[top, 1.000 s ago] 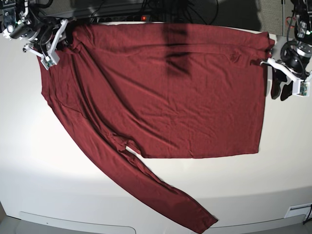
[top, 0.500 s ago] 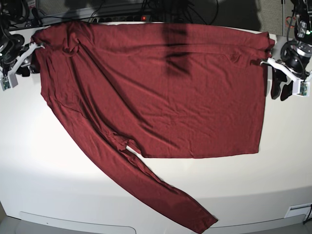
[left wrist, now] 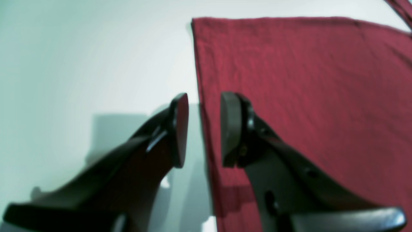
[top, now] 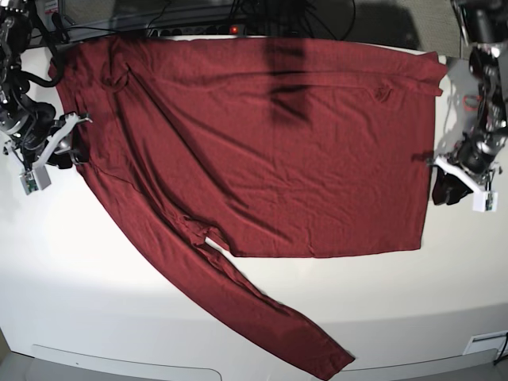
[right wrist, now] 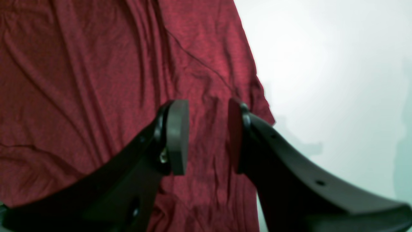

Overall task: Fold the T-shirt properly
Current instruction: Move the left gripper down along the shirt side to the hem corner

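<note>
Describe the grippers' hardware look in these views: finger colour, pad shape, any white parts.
Both look alike. The left gripper has black, curved fingers ending in flat, rounded pads, with small screw holes along the finger. The right gripper matches; its pads look greyer. In the base view each wrist carries a white bracket with a small camera module, and dark cables run along the arms.

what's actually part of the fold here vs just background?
Part of the job:
- T-shirt, maroon, spread flat, one long sleeve trailing toward the near edge
- left gripper, open, straddling the shirt's side edge
- right gripper, open, above the cloth near its edge

Just there:
- white table
- cables beyond the far edge
</note>
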Robot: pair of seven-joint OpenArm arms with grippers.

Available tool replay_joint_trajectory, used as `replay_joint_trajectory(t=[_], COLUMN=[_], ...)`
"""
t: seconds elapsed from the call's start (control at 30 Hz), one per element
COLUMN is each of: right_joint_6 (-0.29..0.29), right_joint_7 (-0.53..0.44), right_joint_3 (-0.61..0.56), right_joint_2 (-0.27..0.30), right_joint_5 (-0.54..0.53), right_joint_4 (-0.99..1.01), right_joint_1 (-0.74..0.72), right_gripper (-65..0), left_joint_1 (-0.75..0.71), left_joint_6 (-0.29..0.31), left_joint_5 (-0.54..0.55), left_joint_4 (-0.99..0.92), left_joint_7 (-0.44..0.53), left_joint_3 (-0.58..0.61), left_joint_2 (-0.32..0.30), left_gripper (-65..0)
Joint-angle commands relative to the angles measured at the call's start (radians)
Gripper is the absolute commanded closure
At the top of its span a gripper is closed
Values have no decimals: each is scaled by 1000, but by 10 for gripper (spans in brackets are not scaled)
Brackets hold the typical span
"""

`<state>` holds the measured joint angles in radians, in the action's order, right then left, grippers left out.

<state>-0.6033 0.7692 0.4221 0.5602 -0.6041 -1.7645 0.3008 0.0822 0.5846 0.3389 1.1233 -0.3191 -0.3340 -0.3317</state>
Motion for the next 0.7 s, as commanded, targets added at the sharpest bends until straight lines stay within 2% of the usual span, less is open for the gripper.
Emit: replay_joint_trajectory(t=[0.0,0.1,0.2,0.27,0.33,0.43,0.5,0.6,0.67], right_joint_6=[0,0,0,0,0,0,0,0,0], right_joint_7=[-16,-16,-16,-15,-12,2,8,3,3], right_joint_3=[-2,-25,-30,-30,-30,-30,-30,-30,-30], right_joint_2=[18,17,13,13,13,13,13,13,13], right_joint_5=[-5,-2,-2,-2,-2,-2,-2,-2,-3], right_joint_4=[1,31,48,59,68,74,74,74,74], right_joint_1=[-15,-24,-24,-24,-24,-24,-24,-24,-24], right_gripper=[-211,-211,-211,-211,-211,-211,-211,-211,-211], left_joint_1=[52,173,289,360,430,507,537,559,561], left_joint_6=[10,39,106,114,114,114,114,114,114], left_joint_5=[11,10,10,0,-74,-290,-391,-418,-420], left_joint_4=[-36,-201,-357,-455,-547,-669,-735,-808,-824], left_joint_7=[18,11,12,14,49,171,248,317,320], left_joint_3=[-5,-5,-5,-5,-5,-5,-5,-5,-5], left_joint_2=[-18,-19,-18,-18,-17,-18,-18,-15,-7], left_gripper=[-168,-168,-168,-168,-168,-168,-168,-168,-168])
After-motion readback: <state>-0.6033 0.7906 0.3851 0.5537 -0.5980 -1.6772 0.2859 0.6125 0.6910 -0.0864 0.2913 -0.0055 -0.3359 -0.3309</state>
